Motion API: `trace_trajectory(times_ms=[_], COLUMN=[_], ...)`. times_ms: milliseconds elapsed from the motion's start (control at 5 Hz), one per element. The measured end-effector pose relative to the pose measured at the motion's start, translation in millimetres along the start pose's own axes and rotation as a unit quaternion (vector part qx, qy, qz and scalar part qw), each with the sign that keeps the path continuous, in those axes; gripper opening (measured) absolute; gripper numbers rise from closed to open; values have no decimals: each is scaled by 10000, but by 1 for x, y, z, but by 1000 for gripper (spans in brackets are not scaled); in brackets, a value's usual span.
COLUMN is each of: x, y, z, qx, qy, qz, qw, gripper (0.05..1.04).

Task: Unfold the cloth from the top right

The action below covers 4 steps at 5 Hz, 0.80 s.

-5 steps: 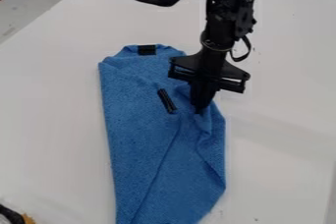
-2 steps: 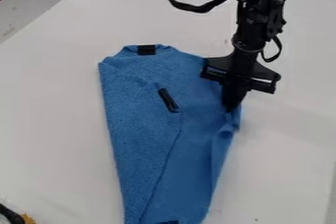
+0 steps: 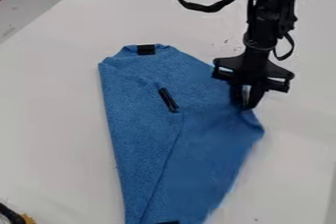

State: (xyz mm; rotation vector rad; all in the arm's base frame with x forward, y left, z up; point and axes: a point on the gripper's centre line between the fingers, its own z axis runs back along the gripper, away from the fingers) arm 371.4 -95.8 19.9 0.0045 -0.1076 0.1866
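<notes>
Btm L corner: blk & yellow item [image 3: 14, 215], partly cut off. Then the blue cloth [image 3: 190, 164], partly folded, lying lengthwise mid-table [image 3: 52, 120], w/ blk strip [image 3: 146, 49] at top edge, blk tab [image 3: 168, 100] nr its middle, blk patch [image 3: 169, 222] at btm. Blk gripper [image 3: 245, 105] is down at cloth's upper R edge, fingers slightly apart.
</notes>
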Motion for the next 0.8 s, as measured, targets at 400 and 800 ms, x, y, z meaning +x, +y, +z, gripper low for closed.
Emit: trace_trajectory(times_ms=[400, 800], x=[5, 7], y=[-37, -59], z=[13, 21], qx=[-402, -210], qy=[-30, -215], qz=[525, 580], qw=[9978, 9979], gripper=[999, 1000])
